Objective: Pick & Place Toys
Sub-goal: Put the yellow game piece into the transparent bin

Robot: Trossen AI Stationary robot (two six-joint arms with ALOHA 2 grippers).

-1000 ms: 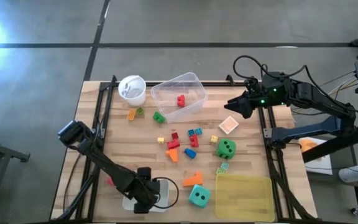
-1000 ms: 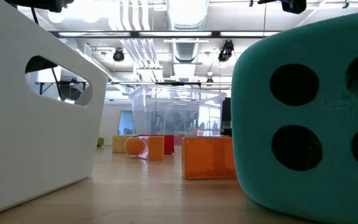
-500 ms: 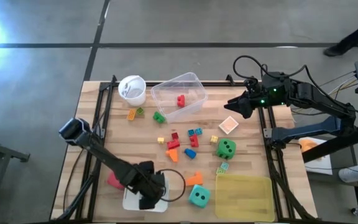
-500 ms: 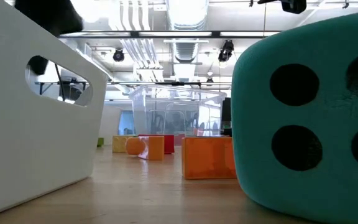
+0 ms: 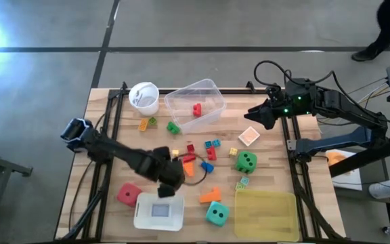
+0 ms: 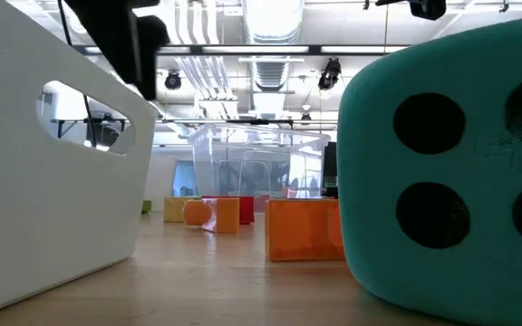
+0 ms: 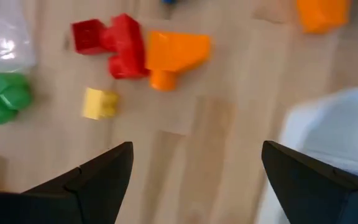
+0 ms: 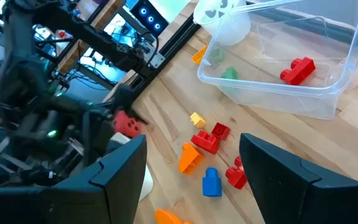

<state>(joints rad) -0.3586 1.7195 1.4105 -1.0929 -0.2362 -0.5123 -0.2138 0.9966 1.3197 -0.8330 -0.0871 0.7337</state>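
Note:
Small coloured blocks (image 5: 198,157) lie scattered mid-table, among them a red one (image 7: 114,43), an orange one (image 7: 173,53) and a yellow one (image 7: 100,102). A red die (image 5: 127,195), a teal die (image 5: 215,214) and a green die (image 5: 246,161) rest on the wood. One red block (image 5: 197,108) lies inside the clear tub (image 5: 212,91). My left gripper (image 5: 170,181) hangs open and empty, pointing steeply down, between the white box (image 5: 158,211) and the blocks. My right gripper (image 5: 259,115) waits open in the air over the table's far right.
A white cup (image 5: 144,97) stands at the far left beside the tub. A flat tile (image 5: 249,135) lies below my right gripper, and a yellow-green flat tray (image 5: 266,213) at the near right. An orange block (image 5: 210,195) sits beside the teal die.
My left gripper has risen from over the white box near the table's near edge and swung toward the far side and right, to a spot between the box and the scattered blocks, staying open. The red die, hidden by the arm before, now shows beside the box.

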